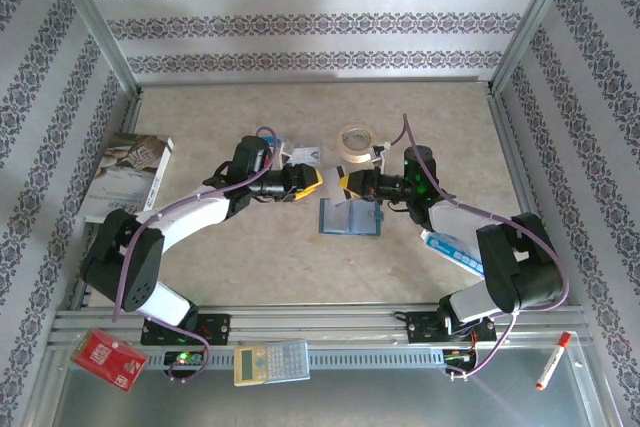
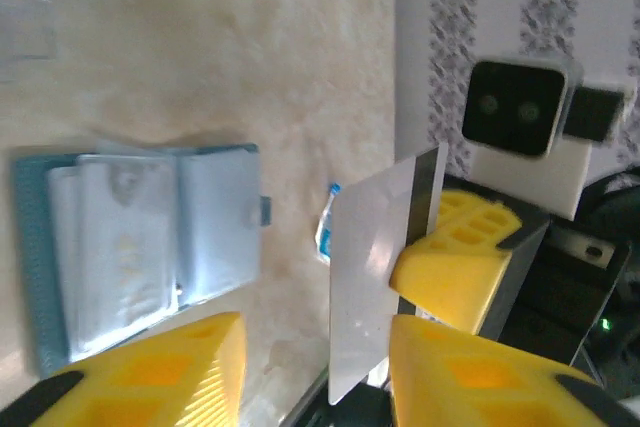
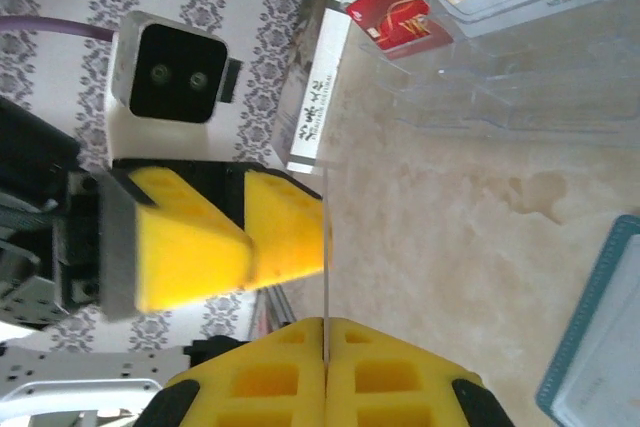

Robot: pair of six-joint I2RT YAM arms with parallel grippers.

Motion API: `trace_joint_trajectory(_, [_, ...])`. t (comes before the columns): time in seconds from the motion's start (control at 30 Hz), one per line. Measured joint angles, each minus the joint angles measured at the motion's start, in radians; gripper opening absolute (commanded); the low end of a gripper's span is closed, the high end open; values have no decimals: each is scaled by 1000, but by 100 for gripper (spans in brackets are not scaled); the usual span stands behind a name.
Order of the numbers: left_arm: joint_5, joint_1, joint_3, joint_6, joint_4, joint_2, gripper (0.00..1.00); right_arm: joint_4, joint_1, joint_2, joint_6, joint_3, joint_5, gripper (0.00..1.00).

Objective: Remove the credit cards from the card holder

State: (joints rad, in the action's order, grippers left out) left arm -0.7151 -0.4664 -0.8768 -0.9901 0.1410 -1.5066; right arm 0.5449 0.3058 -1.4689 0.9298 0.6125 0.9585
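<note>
Card holder point(image 1: 350, 218) lies open on the table, its slots blurred in the left wrist view. Just beyond it, the right gripper point(image 1: 347, 184) pinches a silver-grey card point(image 2: 375, 277), a mere edge-on line from its own wrist. The left gripper point(image 1: 314, 184) faces it with fingers spread; whether they touch the card is unclear.

Black-jointed, white-linked arms point(image 1: 190, 222) trail purple cables point(image 1: 406, 132); left tool point(image 1: 318, 183) and right tool point(image 1: 343, 183) have yellow fingers point(image 2: 460, 277).

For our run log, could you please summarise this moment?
handover | right gripper: shut on credit card | left gripper: open | card holder: open
</note>
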Motion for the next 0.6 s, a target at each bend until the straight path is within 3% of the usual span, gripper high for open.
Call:
trace_joint_trajectory(0.13, [42,10,-27,45,-57,24,63,-19,-1,0,-13,9,-9,0])
trace_joint_trajectory(0.3, [48,7,2,-23,59,27,65,45,0,-7,94,41,-33,0])
trace_joint_trajectory(0.6, [76,-33,32,-164,243,0,51,190,12,-22,319,50,-84,0])
